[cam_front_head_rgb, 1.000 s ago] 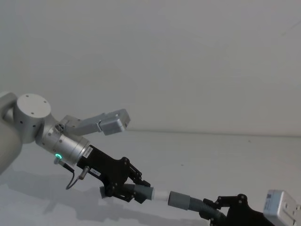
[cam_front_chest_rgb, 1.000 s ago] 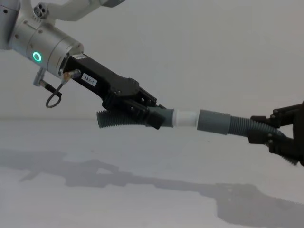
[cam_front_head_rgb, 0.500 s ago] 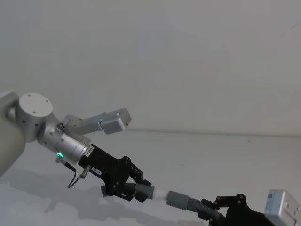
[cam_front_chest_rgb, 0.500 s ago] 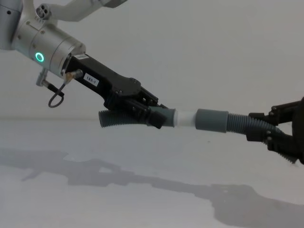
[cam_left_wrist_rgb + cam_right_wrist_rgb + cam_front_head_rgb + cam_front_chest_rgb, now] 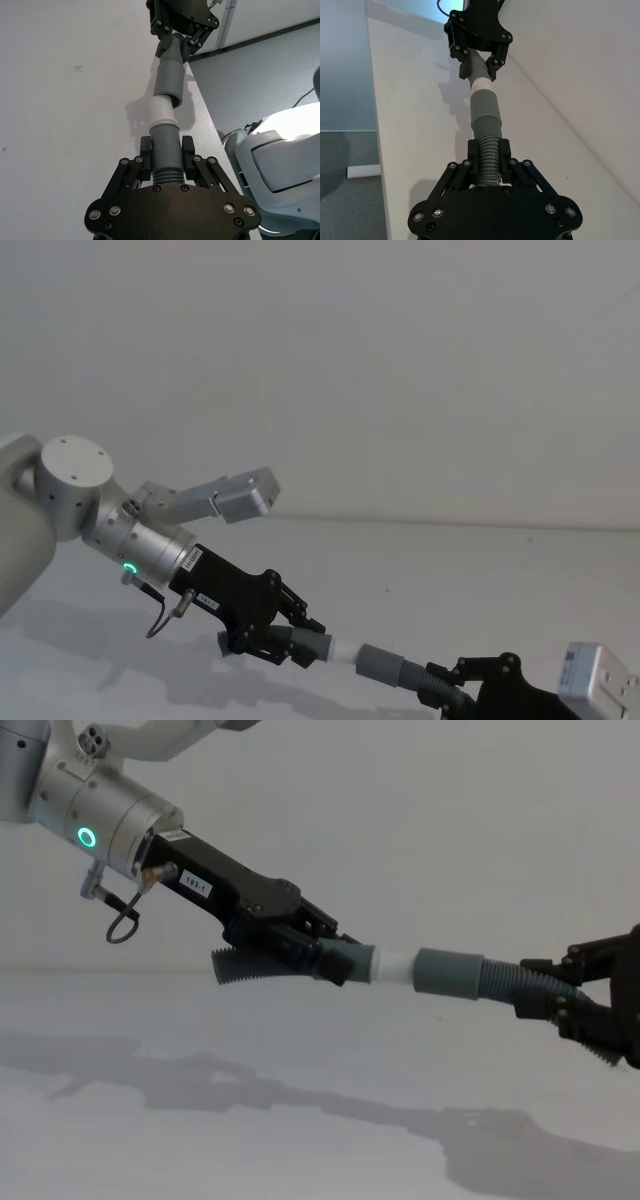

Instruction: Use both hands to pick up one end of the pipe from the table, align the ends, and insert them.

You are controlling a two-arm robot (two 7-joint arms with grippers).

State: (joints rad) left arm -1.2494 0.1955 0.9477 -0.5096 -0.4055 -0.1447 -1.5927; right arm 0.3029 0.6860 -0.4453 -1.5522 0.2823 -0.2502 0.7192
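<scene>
Both hands hold the pipe in the air above the white table (image 5: pixel 200 1140). My left gripper (image 5: pixel 335 960) (image 5: pixel 300 642) (image 5: pixel 165 150) is shut on the grey cuff of one ribbed piece. Its white tip (image 5: pixel 395 965) (image 5: pixel 162 109) points at the other piece. My right gripper (image 5: pixel 545 1000) (image 5: pixel 450 690) (image 5: pixel 487 155) is shut on the ribbed hose just behind the wider socket cuff (image 5: pixel 448 973) (image 5: pixel 484 107). The two ends are slightly out of line, and the front of the white tip sits at the socket mouth, off to one side. A short band of white shows between the cuffs.
A plain white wall stands behind the table. A thin black cable loop (image 5: pixel 122 925) hangs from the left wrist. In the left wrist view the table edge (image 5: pixel 200 100) drops to grey floor beside the robot's white body (image 5: pixel 280 160).
My left gripper has shifted toward the right gripper. The white tip has come closer to the socket, so less white shows. The right gripper has hardly moved.
</scene>
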